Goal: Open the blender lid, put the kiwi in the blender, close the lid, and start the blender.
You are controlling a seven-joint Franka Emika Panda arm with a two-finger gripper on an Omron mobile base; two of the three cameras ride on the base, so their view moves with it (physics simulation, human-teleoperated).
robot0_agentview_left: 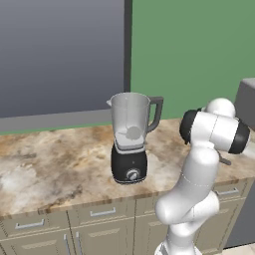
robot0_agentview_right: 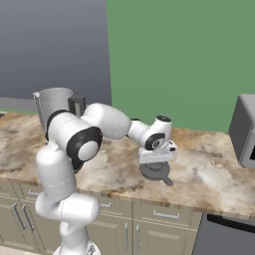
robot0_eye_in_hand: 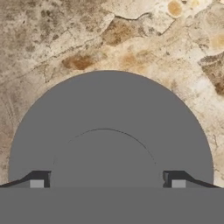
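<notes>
The blender (robot0_agentview_left: 130, 140) stands upright on the marble counter (robot0_agentview_left: 50, 169), its clear jar open at the top (silver dial facing front). The blender lid (robot0_eye_in_hand: 109, 131), a round dark grey disc with a raised centre knob, lies flat on the counter well apart.

Matt grey blender lid (robot0_eye_in_hand: 109, 131); mottled stone counter (robot0_eye_in_hand: 65, 39).

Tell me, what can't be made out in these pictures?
- Blender: in the right base view the arm covers its base and dial.
- Blender lid: in the hand view the bottom edge cuts off its near half, so whether the fingers touch its knob is unclear.
- Grey appliance: cut off by the right edge of the right base view.
- Pale shape in the jar: left base view, blurred by the tinted wall.
</notes>
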